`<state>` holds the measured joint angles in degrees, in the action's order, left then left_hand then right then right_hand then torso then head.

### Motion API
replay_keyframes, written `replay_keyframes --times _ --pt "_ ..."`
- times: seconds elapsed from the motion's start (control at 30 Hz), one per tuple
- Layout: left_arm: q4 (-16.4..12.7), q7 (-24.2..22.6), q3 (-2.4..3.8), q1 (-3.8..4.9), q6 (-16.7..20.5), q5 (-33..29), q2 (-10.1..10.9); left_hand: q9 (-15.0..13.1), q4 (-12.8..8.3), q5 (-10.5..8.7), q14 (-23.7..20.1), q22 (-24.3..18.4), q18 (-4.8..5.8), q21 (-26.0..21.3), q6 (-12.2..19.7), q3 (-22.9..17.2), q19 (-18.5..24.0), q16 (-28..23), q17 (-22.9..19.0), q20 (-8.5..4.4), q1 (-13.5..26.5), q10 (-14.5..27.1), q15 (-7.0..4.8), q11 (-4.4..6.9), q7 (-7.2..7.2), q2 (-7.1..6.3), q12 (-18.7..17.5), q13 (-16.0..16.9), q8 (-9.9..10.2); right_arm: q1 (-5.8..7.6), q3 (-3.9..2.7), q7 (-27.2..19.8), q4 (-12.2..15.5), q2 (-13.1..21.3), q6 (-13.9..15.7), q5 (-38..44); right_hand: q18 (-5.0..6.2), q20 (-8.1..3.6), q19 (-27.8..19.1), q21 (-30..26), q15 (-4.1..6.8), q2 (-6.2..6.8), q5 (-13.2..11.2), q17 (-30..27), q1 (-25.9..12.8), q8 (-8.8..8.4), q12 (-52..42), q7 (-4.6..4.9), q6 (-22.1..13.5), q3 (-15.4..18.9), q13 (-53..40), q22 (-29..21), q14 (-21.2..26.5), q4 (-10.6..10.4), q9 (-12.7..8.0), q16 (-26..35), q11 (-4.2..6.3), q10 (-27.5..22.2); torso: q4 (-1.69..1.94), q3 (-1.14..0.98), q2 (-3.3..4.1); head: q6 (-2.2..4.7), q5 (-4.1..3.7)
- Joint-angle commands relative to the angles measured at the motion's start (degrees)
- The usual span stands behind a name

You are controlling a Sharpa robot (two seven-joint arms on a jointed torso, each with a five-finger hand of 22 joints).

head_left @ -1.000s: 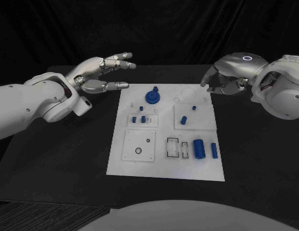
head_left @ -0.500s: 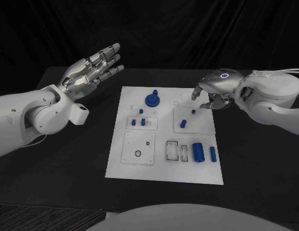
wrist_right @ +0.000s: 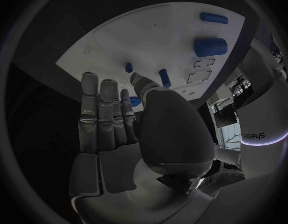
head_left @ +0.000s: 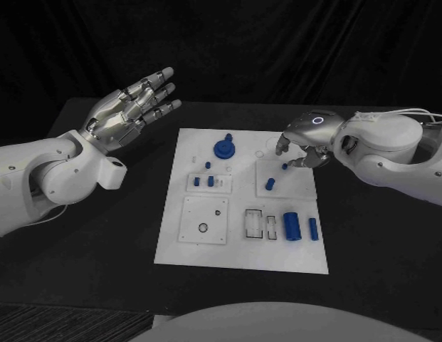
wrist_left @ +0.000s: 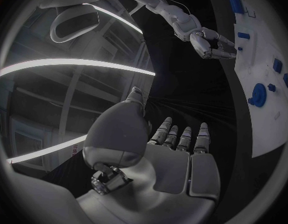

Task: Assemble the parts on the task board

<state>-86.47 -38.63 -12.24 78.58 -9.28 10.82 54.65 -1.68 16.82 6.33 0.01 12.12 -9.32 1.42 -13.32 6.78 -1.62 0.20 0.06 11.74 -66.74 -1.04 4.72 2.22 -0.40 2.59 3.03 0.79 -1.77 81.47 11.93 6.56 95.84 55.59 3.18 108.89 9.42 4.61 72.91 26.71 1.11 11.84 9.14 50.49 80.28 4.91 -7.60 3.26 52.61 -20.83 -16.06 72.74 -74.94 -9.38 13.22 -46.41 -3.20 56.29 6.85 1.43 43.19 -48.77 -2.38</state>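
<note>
Right robot hand [head_left: 304,146] moved farther over task board [head_left: 243,249]

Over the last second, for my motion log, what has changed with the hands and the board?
The right silver hand moved in from the table's right side over the white task board, now hanging above the small blue pegs, holding nothing. The left silver hand lifted and opened flat, fingers spread, away from the board. The blue parts stayed put.
</note>
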Motion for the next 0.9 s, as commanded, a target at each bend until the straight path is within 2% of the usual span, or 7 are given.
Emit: replay_keyframes --times 0.03,0.17,0.53,0.63,0.7,0.77,0.9 --pt "-0.1 -1.8 0.05 -0.13 -2.0 -1.0 0.0 -0.1 0.0 0.40 0.0 0.2 -0.94 0.0 -0.3 0.5 0.0 -0.2 -0.1 0.46 0.0 0.0 0.41 -0.41 0.20 0.73 0.2 0.0 0.0 -0.40 -0.03 -0.9 -0.4 -0.3 0.2 0.9 -0.16 -0.03 0.4 -0.4 0.07 -0.12 1.2 -0.2 0.0 -0.14 -0.6 -0.15 0.5 -1.0 0.3 0.2 -0.3 0.3 -0.1 -0.5 0.01 1.1 0.14 -0.06 -0.07 -0.21 -0.15" --pt "0.0 -1.6 0.05 -0.20 -2.3 -1.0 -0.1 -0.1 0.0 0.91 0.0 0.4 -0.97 0.1 -0.5 1.0 -0.2 -0.2 -0.1 1.03 -0.4 0.0 0.65 -0.74 0.40 1.17 0.3 0.0 0.0 -0.94 -0.03 -1.2 -1.1 -0.8 0.3 0.9 -0.17 -0.04 0.4 -0.5 0.07 -0.08 1.5 -0.3 -0.1 0.03 -0.8 -0.24 0.9 -1.3 0.4 0.3 -0.2 0.4 -0.1 -0.5 0.02 1.6 -0.12 -0.11 -0.03 -0.20 0.09" --pt "0.4 -0.9 0.05 -0.55 -3.3 -1.0 -0.2 -0.2 -0.1 1.91 0.0 1.8 -1.07 0.5 -1.4 2.3 -1.2 -0.2 -0.1 2.31 -1.4 -0.2 1.61 -1.53 0.94 2.41 0.7 0.1 -0.1 -2.15 -0.03 -1.9 -2.6 -1.6 0.8 0.9 -0.19 -0.09 0.6 -0.7 0.08 0.12 2.7 -0.5 -0.5 0.44 -1.3 -0.56 1.7 -2.5 0.6 0.7 -0.2 0.8 0.1 -0.6 -0.03 2.8 -0.01 -0.02 -0.04 -0.33 -0.13" --pt "0.5 -0.7 0.05 -0.68 -3.5 -1.0 -0.2 -0.2 -0.1 2.29 0.0 1.9 -1.08 0.5 -1.6 2.5 -1.4 -0.2 -0.1 2.45 -1.7 -0.2 1.73 -1.68 1.08 2.67 0.8 0.1 -0.1 -2.41 -0.03 -2.0 -3.0 -1.8 1.0 0.9 -0.20 -0.14 0.7 -0.7 0.12 0.25 4.0 -0.5 -0.8 0.86 -1.3 -0.57 2.5 -3.2 0.8 1.0 -0.2 1.1 0.5 -0.8 0.01 3.1 -0.02 0.00 -0.08 -0.43 -0.13" --pt "0.6 -0.6 0.05 -0.77 -3.5 -1.0 -0.2 -0.2 -0.1 2.71 0.0 2.0 -1.08 0.6 -1.7 2.8 -1.5 -0.2 0.0 2.54 -2.0 -0.3 1.82 -1.81 1.18 2.92 0.9 0.1 -0.2 -2.61 -0.03 -2.1 -3.3 -1.9 1.1 0.9 -0.27 -0.23 1.0 -0.3 0.30 0.41 6.4 -0.9 -0.9 1.15 -1.4 -0.59 2.9 -4.1 1.0 1.4 -0.1 1.6 0.8 -0.6 -0.03 3.5 -0.04 0.03 -0.12 -0.44 -0.16" --pt "0.6 -0.5 0.05 -0.84 -3.6 -1.0 -0.2 -0.2 -0.2 3.32 0.2 2.1 -1.08 0.6 -1.8 3.0 -1.7 -0.1 0.0 2.64 -2.4 -0.3 1.99 -1.97 1.26 3.26 1.0 0.1 -0.2 -2.81 -0.03 -2.3 -3.6 -2.0 1.4 0.9 -0.35 -0.29 1.3 0.3 0.51 0.42 7.3 -1.4 -1.0 1.38 -1.5 -0.60 3.2 -4.6 1.1 1.8 0.0 1.8 1.1 -0.2 0.01 3.7 -0.01 0.03 -0.10 -0.43 -0.17" --pt "0.6 -0.4 0.05 -0.95 -3.6 -1.0 -0.2 -0.1 -0.3 4.75 0.5 2.6 -1.10 0.8 -1.3 3.7 -2.2 0.1 0.2 3.01 -3.6 -0.3 2.34 -2.44 0.47 4.00 1.1 0.1 -0.1 -3.14 -0.03 -2.8 -4.2 -2.2 2.1 0.9 -0.35 -0.52 1.5 0.5 0.59 0.43 9.8 -1.9 -1.0 1.90 -1.7 -0.26 3.8 -5.7 1.3 2.3 -0.1 2.6 1.8 0.0 0.14 4.4 -0.03 0.04 -0.13 -0.49 -0.16"
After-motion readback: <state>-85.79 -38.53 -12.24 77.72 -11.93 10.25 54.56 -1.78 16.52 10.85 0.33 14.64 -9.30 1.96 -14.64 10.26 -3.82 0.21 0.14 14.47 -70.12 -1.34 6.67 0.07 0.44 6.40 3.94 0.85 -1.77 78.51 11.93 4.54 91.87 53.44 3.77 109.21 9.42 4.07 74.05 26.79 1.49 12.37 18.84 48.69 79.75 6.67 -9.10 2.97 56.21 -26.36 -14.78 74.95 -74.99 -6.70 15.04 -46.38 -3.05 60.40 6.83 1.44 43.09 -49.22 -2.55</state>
